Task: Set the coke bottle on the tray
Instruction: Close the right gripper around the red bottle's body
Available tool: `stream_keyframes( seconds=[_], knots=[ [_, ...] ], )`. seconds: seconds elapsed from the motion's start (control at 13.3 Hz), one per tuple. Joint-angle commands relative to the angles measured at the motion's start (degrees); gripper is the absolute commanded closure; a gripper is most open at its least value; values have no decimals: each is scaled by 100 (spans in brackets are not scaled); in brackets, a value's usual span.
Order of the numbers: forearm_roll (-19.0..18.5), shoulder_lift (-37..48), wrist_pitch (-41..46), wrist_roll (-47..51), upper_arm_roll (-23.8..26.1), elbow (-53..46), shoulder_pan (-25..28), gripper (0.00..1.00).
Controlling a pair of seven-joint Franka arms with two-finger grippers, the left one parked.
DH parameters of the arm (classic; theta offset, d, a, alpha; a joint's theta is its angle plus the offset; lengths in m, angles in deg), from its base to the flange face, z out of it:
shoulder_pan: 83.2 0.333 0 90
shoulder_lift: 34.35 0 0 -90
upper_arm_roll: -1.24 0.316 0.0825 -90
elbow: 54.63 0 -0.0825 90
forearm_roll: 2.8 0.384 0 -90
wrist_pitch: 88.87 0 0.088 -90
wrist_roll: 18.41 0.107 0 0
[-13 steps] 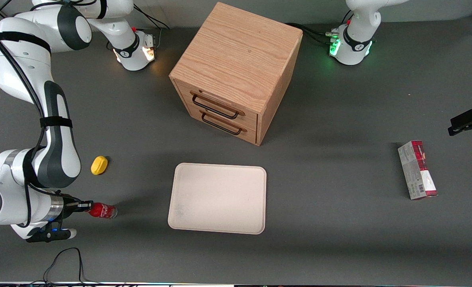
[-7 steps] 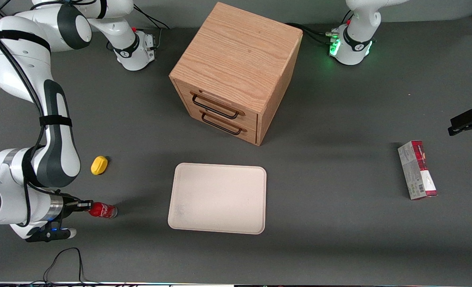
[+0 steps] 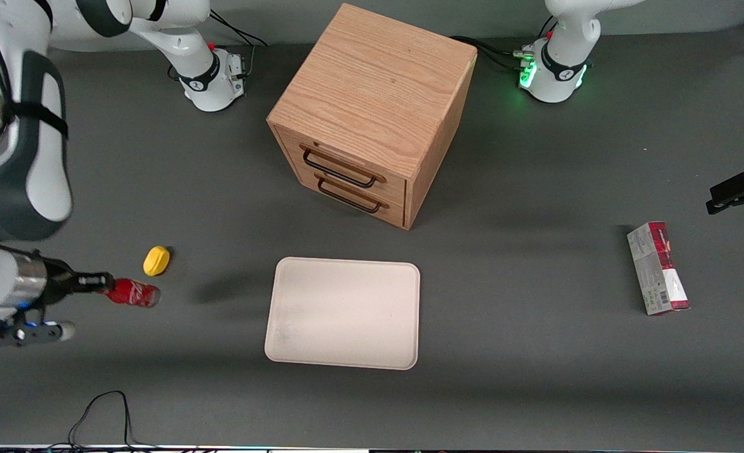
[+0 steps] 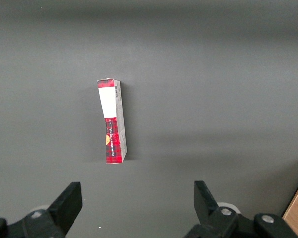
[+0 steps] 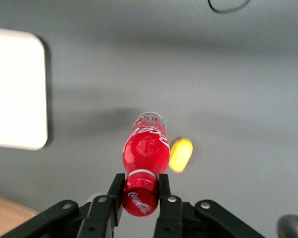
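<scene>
The jaws pinch the red cap of the coke bottle (image 5: 145, 148), one finger on each side of the neck, so the bottle's body hangs free below the gripper (image 5: 141, 193). In the front view the gripper (image 3: 100, 281) holds the bottle (image 3: 130, 293) above the tabletop near the working arm's end of the table, just beside the small yellow object (image 3: 156, 260) and slightly nearer the front camera than it. A shadow lying on the table apart from the bottle suggests that it is lifted clear. Gripping at the cap likely leaves the base free to be set down upright. The cream tray (image 3: 283, 352) lies bare toward the middle of the table, in front of the wooden drawer cabinet (image 3: 372, 113), well apart from the bottle.
</scene>
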Motion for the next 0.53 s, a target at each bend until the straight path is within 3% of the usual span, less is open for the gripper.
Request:
stream_keyframes(
  seconds=[0.0, 0.3, 0.45],
  knots=[
    [15, 635, 643, 145, 7, 124, 43, 77],
    [6, 847, 759, 267, 16, 124, 148, 75],
    [6, 647, 664, 1107, 42, -51, 385, 75]
  ],
)
